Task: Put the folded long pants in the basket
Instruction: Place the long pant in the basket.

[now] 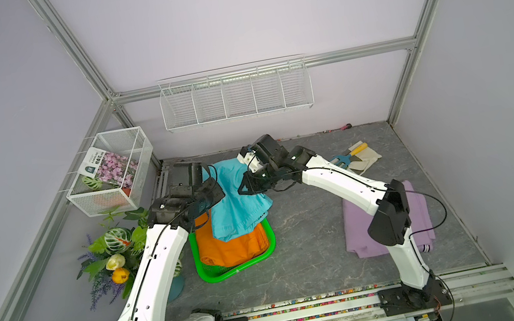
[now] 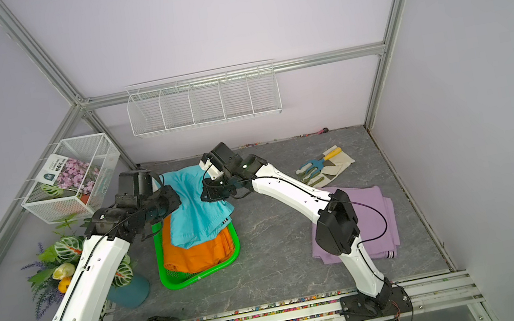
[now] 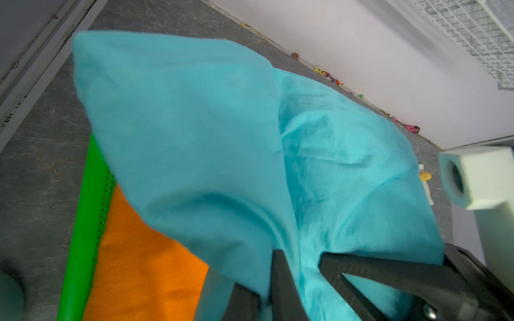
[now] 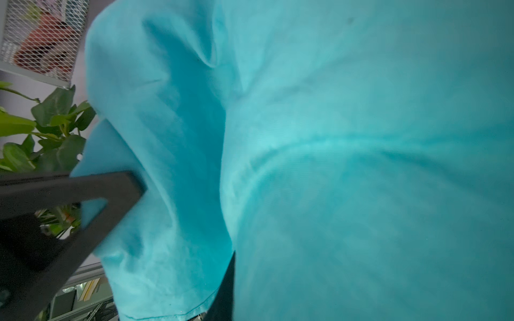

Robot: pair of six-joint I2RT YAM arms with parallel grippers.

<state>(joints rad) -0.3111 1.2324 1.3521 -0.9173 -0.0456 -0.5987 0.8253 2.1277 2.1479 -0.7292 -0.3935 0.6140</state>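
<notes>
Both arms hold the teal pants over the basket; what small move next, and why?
Probably lower both together and let go: the left gripper and right gripper pinch the teal pants raised, their lower edge draped on the orange pants in the green basket.

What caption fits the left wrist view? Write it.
Left gripper shut on teal cloth pants above folded orange cloth pants in bright green perforated plastic basket.

Pale lilac walls [image 1: 240,10] closed the cell on three sides, joined by an aluminium frame [image 1: 354,53]. The counter [image 1: 307,231] had a grey marble pattern under even, soft light. A white wire rack [image 1: 236,99] with five compartments hung on the far wall, and a white mesh box [image 1: 141,153] hung on the left wall.
</notes>
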